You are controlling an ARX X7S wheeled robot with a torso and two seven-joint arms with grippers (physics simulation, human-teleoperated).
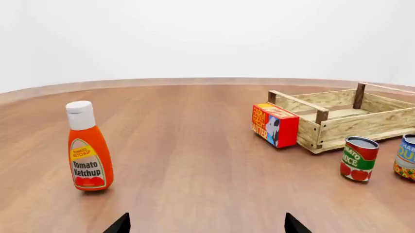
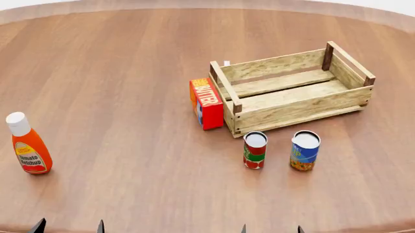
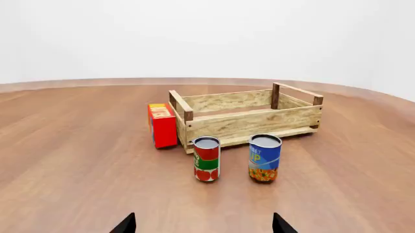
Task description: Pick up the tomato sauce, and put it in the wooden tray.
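Note:
The tomato sauce (image 2: 255, 150) is a small can with a red and green label, standing upright on the table just in front of the wooden tray (image 2: 292, 104). It also shows in the right wrist view as the tomato sauce (image 3: 207, 159) and in the left wrist view as the tomato sauce (image 1: 359, 158). The wooden tray (image 3: 250, 121) is empty. My right gripper (image 3: 203, 225) is open, well short of the can, with nothing between its tips. My left gripper (image 1: 206, 225) is open too, over bare table.
A blue-and-yellow can (image 2: 304, 150) stands right beside the tomato sauce. A red butter box (image 2: 206, 104) leans against the tray's left end. An orange ketchup bottle (image 2: 28, 144) stands far left. The round table's edge (image 2: 363, 12) curves behind the tray.

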